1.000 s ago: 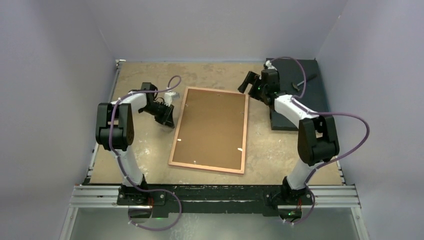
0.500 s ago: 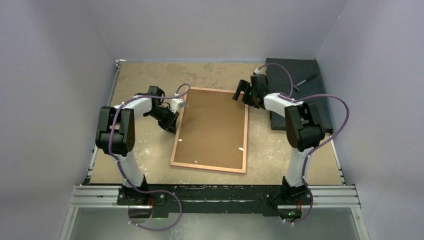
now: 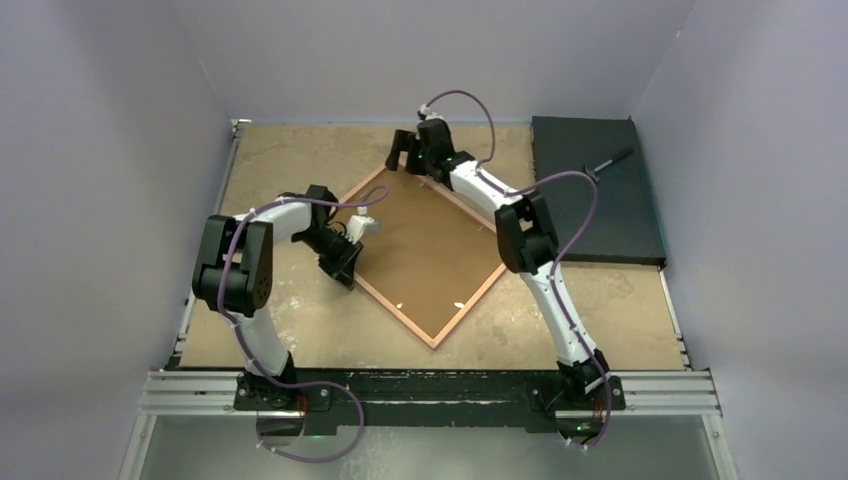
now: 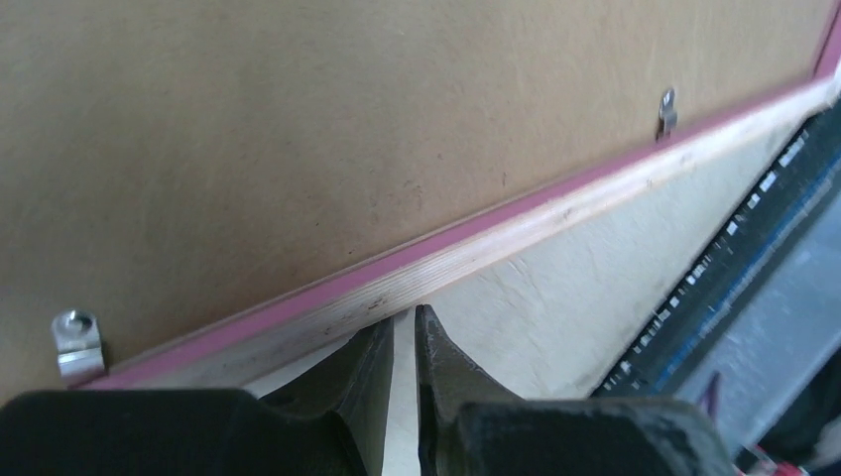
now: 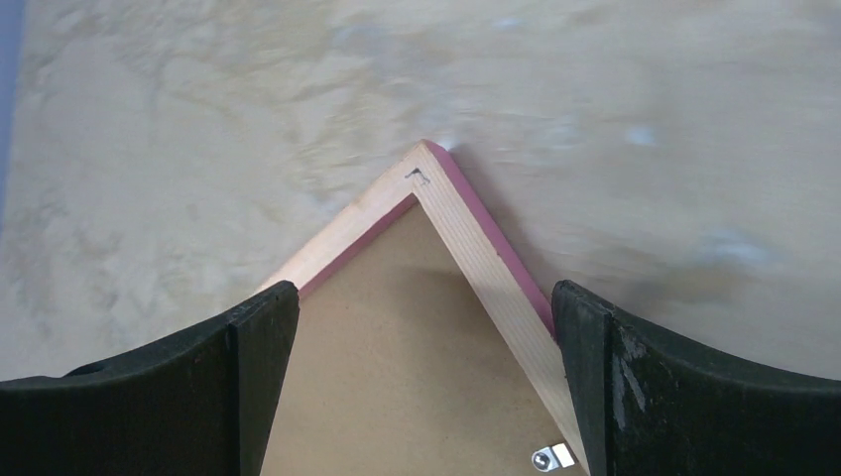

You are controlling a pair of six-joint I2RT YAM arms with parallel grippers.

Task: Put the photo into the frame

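Top external view: pink-rimmed rectangular wooden picture frame (image 3: pixel 425 250) lies back-up, cornerwise, on the tan surface (image 3: pixel 280 160); the photo is out of sight. At 9 o'clock the left hand (image 3: pixel 345 266), fingers nearly pressed together, meets its rim; the right hand (image 3: pixel 405 160), spread wide, straddles the 12 o'clock corner. Steadying that corner should prevent sliding.

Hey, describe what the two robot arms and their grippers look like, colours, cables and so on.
The left arm and right arm are built alike: white tube-like links joined by chunky black joint housings. A purple cable loops along each. The left gripper and right gripper have matte black, wedge-shaped fingers, a little scuffed. No markings show.
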